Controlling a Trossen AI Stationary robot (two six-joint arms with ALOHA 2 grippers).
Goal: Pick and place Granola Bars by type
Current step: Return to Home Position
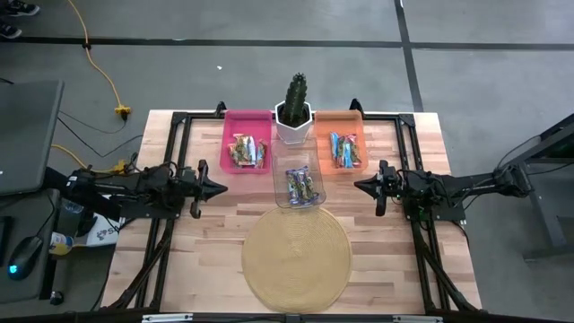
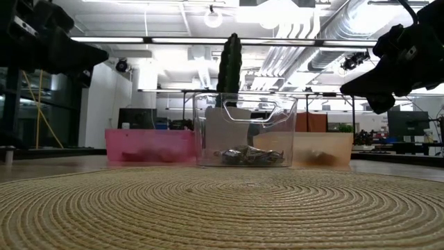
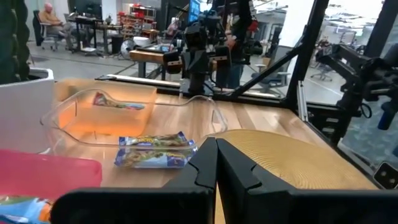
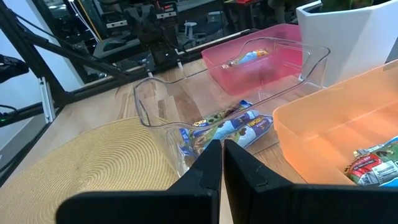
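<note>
resting in bins (image 1: 247, 114), granola bars (image 1: 303, 187) lie between left gripper (image 1: 222, 188) and right gripper (image 1: 358, 186), both closed.

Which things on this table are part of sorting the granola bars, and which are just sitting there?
Part of the job:
- bars, lying in all three bins
- pink bin, clear bin, orange bin
- left hand and right hand, both shut, out at the sides

Just sitting there:
- cactus in a white pot
- round woven mat

A potted cactus (image 1: 295, 109) stands between pink bin (image 1: 247, 120) and orange bin (image 1: 339, 120).
</note>
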